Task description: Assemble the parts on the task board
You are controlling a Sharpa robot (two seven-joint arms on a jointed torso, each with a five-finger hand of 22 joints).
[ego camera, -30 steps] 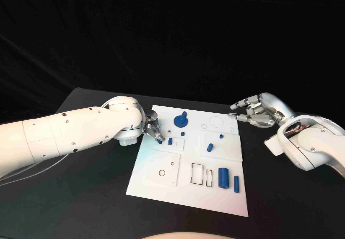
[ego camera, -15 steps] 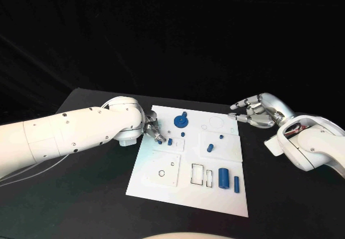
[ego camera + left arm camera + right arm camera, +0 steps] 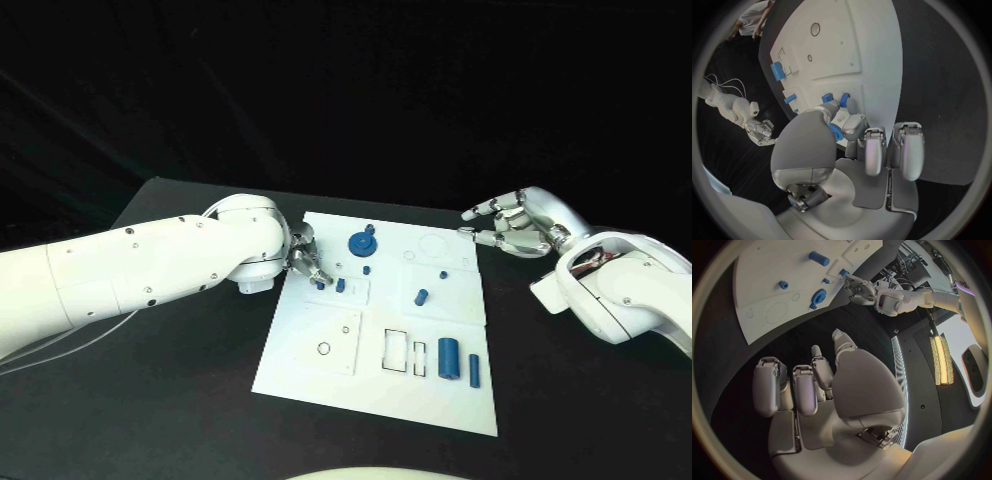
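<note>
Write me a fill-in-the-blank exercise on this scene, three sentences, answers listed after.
1. The left hand pinches a small ____ part over the task board.
2. The right hand holds ____ and sits beside the board, off its edge.
3. The round blue gear-like part lies at the board's ____ end from the robot.

Missing words: blue; nothing; far

Small blue part (image 3: 835,132) mostly hidden between left hand (image 3: 848,130) fingertips (head view, nine o'clock board edge); shape unreadable.
</note>
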